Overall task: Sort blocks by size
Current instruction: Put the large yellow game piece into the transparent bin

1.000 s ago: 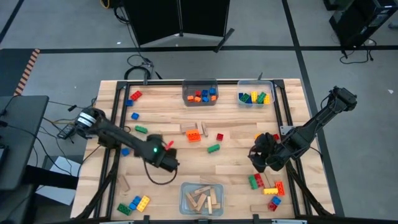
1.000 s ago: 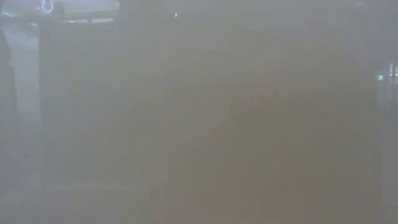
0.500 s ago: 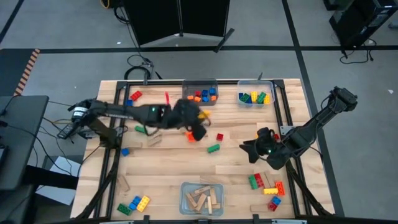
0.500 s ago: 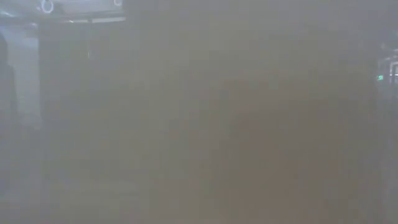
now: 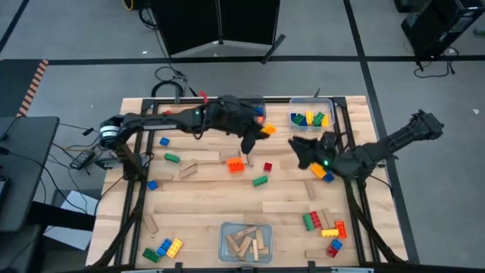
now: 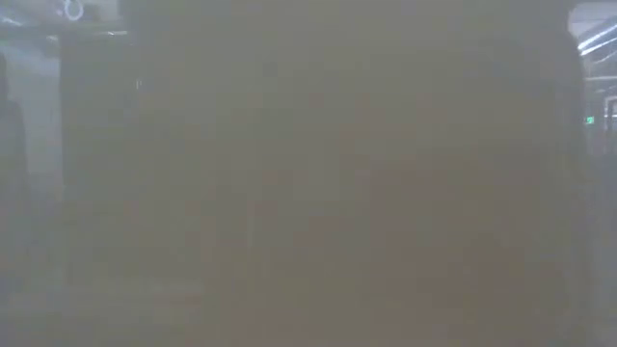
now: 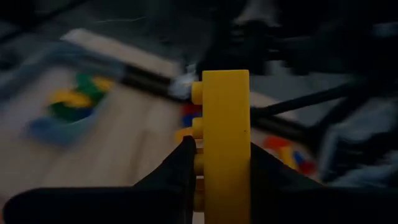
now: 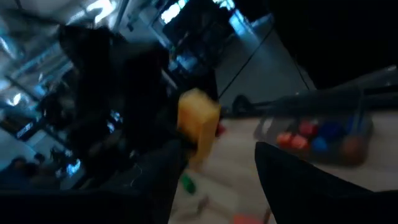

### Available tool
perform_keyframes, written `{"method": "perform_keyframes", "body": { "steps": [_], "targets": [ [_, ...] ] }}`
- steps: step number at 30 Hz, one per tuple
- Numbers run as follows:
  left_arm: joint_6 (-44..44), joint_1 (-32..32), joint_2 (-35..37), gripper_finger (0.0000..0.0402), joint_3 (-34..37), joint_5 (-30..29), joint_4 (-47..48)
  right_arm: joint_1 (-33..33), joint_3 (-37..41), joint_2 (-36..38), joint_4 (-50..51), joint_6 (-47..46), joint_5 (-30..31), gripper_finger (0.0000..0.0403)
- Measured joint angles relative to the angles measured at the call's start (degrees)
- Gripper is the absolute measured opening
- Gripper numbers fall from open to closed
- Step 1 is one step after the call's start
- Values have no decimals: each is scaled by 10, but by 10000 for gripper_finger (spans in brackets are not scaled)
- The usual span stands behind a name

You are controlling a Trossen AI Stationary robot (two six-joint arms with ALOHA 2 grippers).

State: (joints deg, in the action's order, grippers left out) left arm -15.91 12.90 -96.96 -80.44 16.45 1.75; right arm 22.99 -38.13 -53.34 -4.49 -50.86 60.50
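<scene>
Holding yellow brick (image 7: 224,140) clamped in left gripper (image 7: 219,163); right gripper (image 8: 214,163) spread, empty — release low inside matching bin (image 5: 311,119)

Both arms are dark and jointed. The left arm (image 5: 163,121) has a pale collar at its base and a small green light; the right arm (image 5: 383,148) also carries a green light.

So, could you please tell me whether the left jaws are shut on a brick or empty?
Shut on a brick: the left gripper clamps a yellow brick between its two fingers, studs facing sideways.
</scene>
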Motion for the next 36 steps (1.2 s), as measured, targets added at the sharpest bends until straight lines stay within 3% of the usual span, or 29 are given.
{"method": "perform_keyframes", "body": {
  "steps": [6, 13, 19, 24, 33, 36],
  "targets": [
    [-54, 23, -40, 98, 0, 132, -119, -111, 0, 0, -38, 29, -111, 249],
    [-88, 58, -59, 98, 0, 200, -156, -189, 0, -42, -140, 100, -229, 279],
    [-115, 84, -62, 98, 0, 217, -164, -219, 0, -86, -202, 125, -261, 276],
    [-121, 89, -62, 99, 0, 233, -166, -233, 0, -111, -244, 150, -272, 244],
    [-129, 88, -62, 100, 0, 251, -167, -250, 0, -120, -257, 150, -302, 122],
    [-131, 88, -61, 101, 0, 253, -169, -252, 0, -119, -259, 150, -309, 106]
  ]
}}
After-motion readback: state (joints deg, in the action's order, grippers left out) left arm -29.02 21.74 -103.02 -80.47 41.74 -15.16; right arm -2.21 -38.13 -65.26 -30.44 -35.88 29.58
